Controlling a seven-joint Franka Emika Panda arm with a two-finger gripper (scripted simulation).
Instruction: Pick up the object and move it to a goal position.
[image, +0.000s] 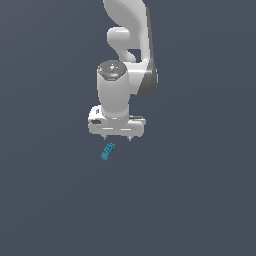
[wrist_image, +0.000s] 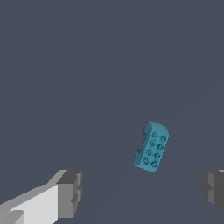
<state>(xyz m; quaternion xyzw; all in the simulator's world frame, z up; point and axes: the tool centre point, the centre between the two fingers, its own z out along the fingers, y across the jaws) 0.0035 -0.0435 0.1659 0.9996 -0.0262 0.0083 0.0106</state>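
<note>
The object is a tiny teal-blue elongated block with small darker studs. It lies tilted on the dark grey floor, just below the white gripper in the exterior view. The gripper hangs above it, slightly toward the exterior view's right, with short fingertips spread apart. In the wrist view the block lies between and beyond the two grey finger pads, nearer the other pad. The jaws stand wide open and empty, apart from the block.
The white Panda arm rises from the gripper toward the top of the exterior view. A plain dark grey floor surrounds the block. No other objects show.
</note>
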